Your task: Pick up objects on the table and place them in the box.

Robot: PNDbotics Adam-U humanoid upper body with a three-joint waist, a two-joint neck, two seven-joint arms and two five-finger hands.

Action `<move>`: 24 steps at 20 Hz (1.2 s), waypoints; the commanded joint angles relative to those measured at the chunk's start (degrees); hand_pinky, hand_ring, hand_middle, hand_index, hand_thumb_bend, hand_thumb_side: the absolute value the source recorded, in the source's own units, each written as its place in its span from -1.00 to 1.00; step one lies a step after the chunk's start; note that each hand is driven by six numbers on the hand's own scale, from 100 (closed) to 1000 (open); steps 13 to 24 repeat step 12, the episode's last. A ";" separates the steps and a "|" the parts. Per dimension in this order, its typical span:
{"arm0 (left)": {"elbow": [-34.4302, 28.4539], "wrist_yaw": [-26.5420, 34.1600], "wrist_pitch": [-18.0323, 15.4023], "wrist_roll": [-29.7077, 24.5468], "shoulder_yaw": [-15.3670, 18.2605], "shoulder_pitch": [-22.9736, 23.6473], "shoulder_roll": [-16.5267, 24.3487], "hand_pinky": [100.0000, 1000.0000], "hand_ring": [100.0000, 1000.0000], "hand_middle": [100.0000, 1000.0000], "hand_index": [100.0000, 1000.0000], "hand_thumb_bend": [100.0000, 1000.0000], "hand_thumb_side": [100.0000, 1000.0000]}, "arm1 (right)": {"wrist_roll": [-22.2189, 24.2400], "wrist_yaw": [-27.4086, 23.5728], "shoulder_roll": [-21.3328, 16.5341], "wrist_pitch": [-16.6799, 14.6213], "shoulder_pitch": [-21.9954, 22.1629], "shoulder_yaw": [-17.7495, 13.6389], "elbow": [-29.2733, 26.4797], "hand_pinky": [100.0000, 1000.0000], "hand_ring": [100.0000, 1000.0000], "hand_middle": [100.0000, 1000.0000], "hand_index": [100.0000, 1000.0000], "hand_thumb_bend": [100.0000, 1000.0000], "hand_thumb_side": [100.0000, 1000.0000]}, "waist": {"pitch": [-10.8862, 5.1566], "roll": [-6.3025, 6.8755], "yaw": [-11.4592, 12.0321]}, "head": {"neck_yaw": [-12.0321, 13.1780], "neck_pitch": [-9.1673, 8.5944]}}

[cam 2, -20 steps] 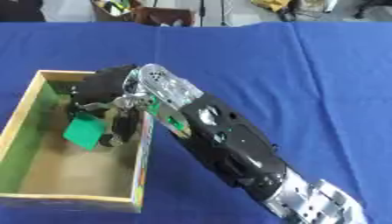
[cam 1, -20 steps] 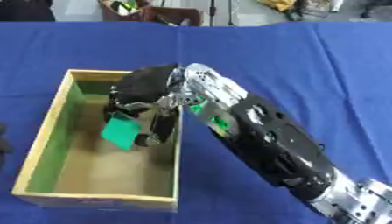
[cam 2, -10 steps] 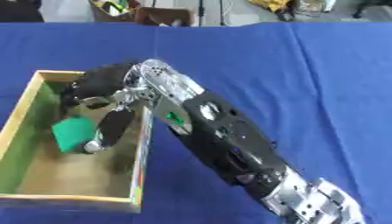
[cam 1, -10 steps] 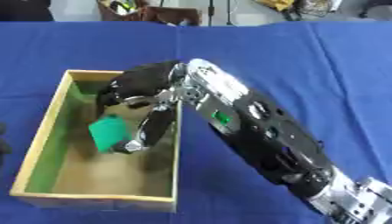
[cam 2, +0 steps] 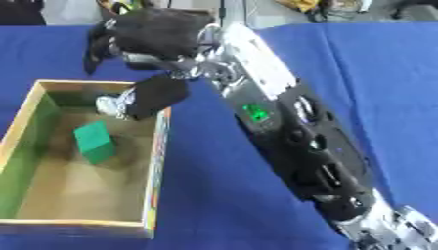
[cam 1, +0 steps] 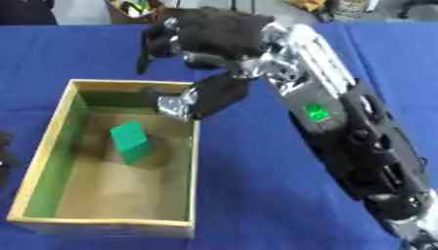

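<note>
A green block (cam 1: 131,141) lies on the floor of the wooden box (cam 1: 192,176), near its middle, touching nothing else. My right hand (cam 1: 214,36) hangs above the box's far right corner, open, with fingers spread and the thumb (cam 1: 205,97) pointing down over the rim. Nothing is held in it. The right arm (cam 1: 351,132) runs from the lower right up to the hand. At the left edge a dark shape (cam 1: 5,151) shows, probably my left hand; its fingers cannot be made out.
The box has green inner walls and stands on a blue tablecloth (cam 1: 256,205). Cloth stretches bare to the right and in front of the box. Clutter and chair legs (cam 2: 128,7) stand beyond the table's far edge.
My right hand has let go of the green block, which now lies in the box. The hand has opened and risen up and back out of the box.
</note>
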 commanded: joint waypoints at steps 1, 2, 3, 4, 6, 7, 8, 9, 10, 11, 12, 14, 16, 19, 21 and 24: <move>-1.08 -0.37 -0.12 0.50 0.76 -0.58 0.43 -1.00 -0.43 -0.12 -0.12 -1.00 0.79 | -5.53 -7.37 -4.75 8.65 3.23 -4.17 -8.72 0.47 0.48 0.22 0.46 -1.00 0.79 | -0.88 0.48 -0.34 | 0.66 -0.50; -1.08 -0.41 -0.14 0.65 0.88 -0.63 0.41 -1.00 -0.43 -0.12 -0.12 -1.00 0.80 | -6.74 -9.47 -5.91 10.75 5.08 -5.35 -10.74 0.50 0.54 0.30 0.50 -1.00 0.69 | -0.81 0.60 -0.58 | 0.83 -0.61; -1.08 -0.43 -0.18 0.82 0.98 -0.67 0.40 -1.00 -0.43 -0.12 -0.12 -1.00 0.81 | -8.01 -11.21 -6.96 12.40 6.90 -6.61 -12.64 0.51 0.55 0.31 0.51 -1.00 0.64 | -0.75 0.72 -0.79 | 0.96 -0.69; -1.08 -0.45 -0.22 0.96 1.06 -0.69 0.39 -1.00 -0.43 -0.12 -0.12 -1.00 0.81 | -9.56 -12.87 -7.72 13.55 8.54 -7.87 -13.80 0.55 0.58 0.36 0.52 -1.00 0.69 | -0.69 0.87 -1.01 | 1.16 -0.75; -1.08 -0.49 -0.32 1.21 1.24 -0.71 0.37 -1.00 -0.43 -0.12 -0.12 -1.00 0.81 | -14.33 -16.57 -8.93 14.25 11.78 -10.43 -14.66 0.56 0.59 0.37 0.55 -1.00 0.79 | -0.59 1.12 -1.40 | 1.54 -0.83; -1.08 -0.54 -0.38 1.35 1.36 -0.71 0.37 -1.00 -0.43 -0.12 -0.12 -1.00 0.81 | -17.06 -18.43 -9.39 14.28 13.54 -11.68 -14.79 0.56 0.59 0.36 0.56 -1.00 0.79 | -0.53 1.23 -1.59 | 1.71 -0.88; -1.08 -0.59 -0.43 1.49 1.48 -0.71 0.35 -1.00 -0.43 -0.12 -0.12 -1.00 0.81 | -19.45 -20.11 -9.67 14.42 15.19 -12.72 -14.86 0.50 0.57 0.34 0.59 -1.00 0.82 | -0.46 1.33 -1.78 | 1.81 -0.94; -1.08 -0.66 -0.47 1.65 1.63 -0.70 0.33 -1.00 -0.43 -0.12 -0.12 -1.00 0.81 | -21.97 -22.08 -9.76 14.68 17.05 -13.84 -14.89 0.49 0.56 0.34 0.60 -1.00 0.83 | -0.39 1.44 -1.99 | 1.90 -0.98; -1.08 -0.73 -0.50 1.82 1.77 -0.68 0.30 -1.00 -0.43 -0.12 -0.12 -1.00 0.81 | -24.60 -24.19 -9.77 14.69 18.85 -14.97 -14.91 0.49 0.55 0.34 0.60 -1.00 0.86 | -0.32 1.55 -2.19 | 2.03 -1.01; -1.08 -0.80 -0.53 1.97 1.89 -0.67 0.29 -1.00 -0.43 -0.12 -0.12 -1.00 0.81 | -27.44 -26.36 -9.75 14.25 20.66 -16.14 -14.92 0.50 0.55 0.34 0.60 -1.00 0.85 | -0.25 1.65 -2.37 | 2.21 -1.04; -1.08 -0.86 -0.57 2.10 1.99 -0.66 0.29 -1.00 -0.43 -0.12 -0.12 -1.00 0.81 | -30.10 -28.34 -9.74 13.55 22.33 -17.15 -14.92 0.48 0.51 0.32 0.59 -1.00 0.81 | -0.17 1.73 -2.55 | 2.39 -1.07; -1.08 -0.86 -0.57 2.10 1.99 -0.66 0.29 -1.00 -0.43 -0.12 -0.12 -1.00 0.81 | -30.10 -28.34 -9.74 13.55 22.33 -17.15 -14.92 0.48 0.51 0.32 0.59 -1.00 0.81 | -0.17 1.73 -2.55 | 2.39 -1.07; -1.08 -0.86 -0.57 2.10 1.99 -0.66 0.29 -1.00 -0.43 -0.12 -0.12 -1.00 0.81 | -30.10 -28.34 -9.74 13.55 22.33 -17.15 -14.92 0.48 0.51 0.32 0.59 -1.00 0.81 | -0.17 1.73 -2.55 | 2.39 -1.07; -1.08 -0.86 -0.57 2.10 1.99 -0.66 0.29 -1.00 -0.43 -0.12 -0.12 -1.00 0.81 | -30.10 -28.34 -9.74 13.55 22.33 -17.15 -14.92 0.48 0.51 0.32 0.59 -1.00 0.81 | -0.17 1.73 -2.55 | 2.39 -1.07; -1.08 -0.86 -0.57 2.10 1.99 -0.66 0.29 -1.00 -0.43 -0.12 -0.12 -1.00 0.81 | -30.10 -28.34 -9.74 13.55 22.33 -17.15 -14.92 0.48 0.51 0.32 0.59 -1.00 0.81 | -0.17 1.73 -2.55 | 2.39 -1.07; -1.08 -0.86 -0.57 2.10 1.99 -0.66 0.29 -1.00 -0.43 -0.12 -0.12 -1.00 0.81 | -30.10 -28.34 -9.74 13.55 22.33 -17.15 -14.92 0.48 0.51 0.32 0.59 -1.00 0.81 | -0.17 1.73 -2.55 | 2.39 -1.07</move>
